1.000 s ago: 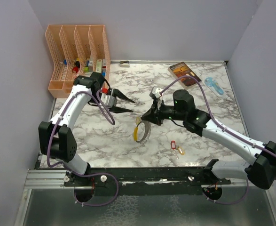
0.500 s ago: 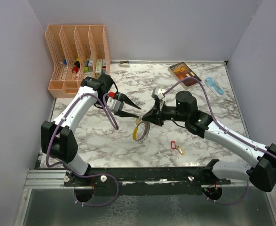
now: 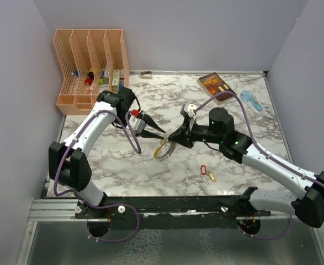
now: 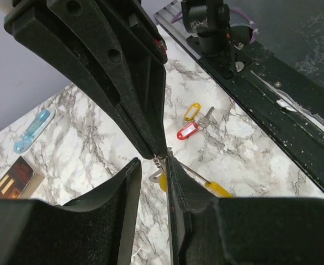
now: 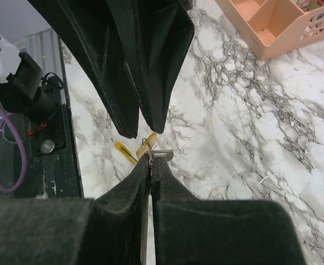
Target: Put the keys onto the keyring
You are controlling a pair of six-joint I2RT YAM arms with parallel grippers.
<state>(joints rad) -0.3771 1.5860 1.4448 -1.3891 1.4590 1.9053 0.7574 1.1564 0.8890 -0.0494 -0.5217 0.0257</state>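
We see the right gripper (image 5: 150, 161) pinched shut, its two fingers pressed together on a thin silvery end of the keyring (image 3: 164, 150). The left gripper (image 4: 152, 164) meets it almost tip to tip, jaws parted only narrowly. A bit of the ring's metal shows in that slit, though we cannot tell whether the fingers touch it. From the pinch the keyring hangs toward the near edge of the marble table (image 3: 123, 165), its long axis running roughly far to near. Its yellow segment (image 4: 217, 189) shows just past the left fingertips. The keys (image 4: 194, 121), red- and yellow-tagged, lie together on the table, apart from the ring, on the right arm's side.
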